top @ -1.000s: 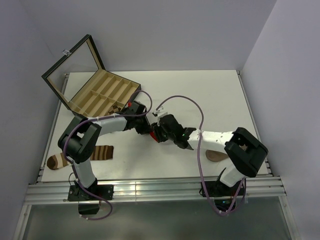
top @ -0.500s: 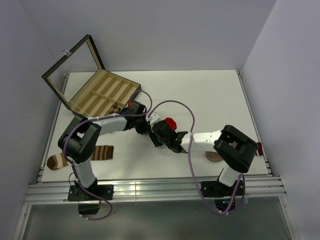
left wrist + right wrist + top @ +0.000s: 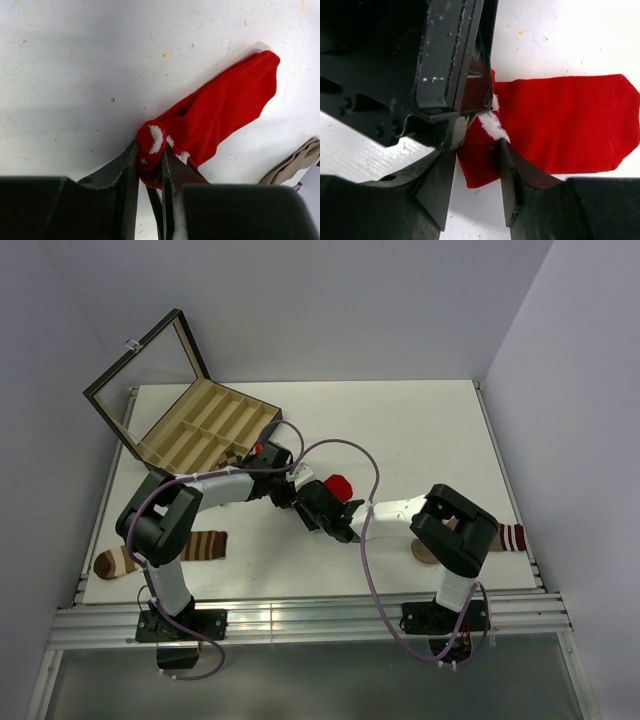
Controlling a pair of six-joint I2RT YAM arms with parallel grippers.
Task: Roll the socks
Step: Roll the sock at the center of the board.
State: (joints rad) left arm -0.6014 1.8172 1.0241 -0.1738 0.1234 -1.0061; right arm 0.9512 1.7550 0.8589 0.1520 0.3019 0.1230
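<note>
- Red sock [image 3: 220, 115] lies flat on the table [image 3: 400, 430], near the box [image 3: 200, 425], on the side away from the box's raised lid. Its white-trimmed cuff end is curled into a small first turn.
- Left claw [image 3: 150, 162] is closed tight on that curled cuff, pinching the little roll between its fingers.
- Right claw [image 3: 477, 160] stands part open, its fingers straddling the sock's edge right beside the left claw. I judge it is not clamping the cloth.
- To roll well, the left claw likely needs to turn the cuff over toward the toe, away from the box, while the right claw presses the loose cloth flat.
- Risk: the two claws are crowded together and could knock each other, and a slack pinch could let the roll unwind.
</note>
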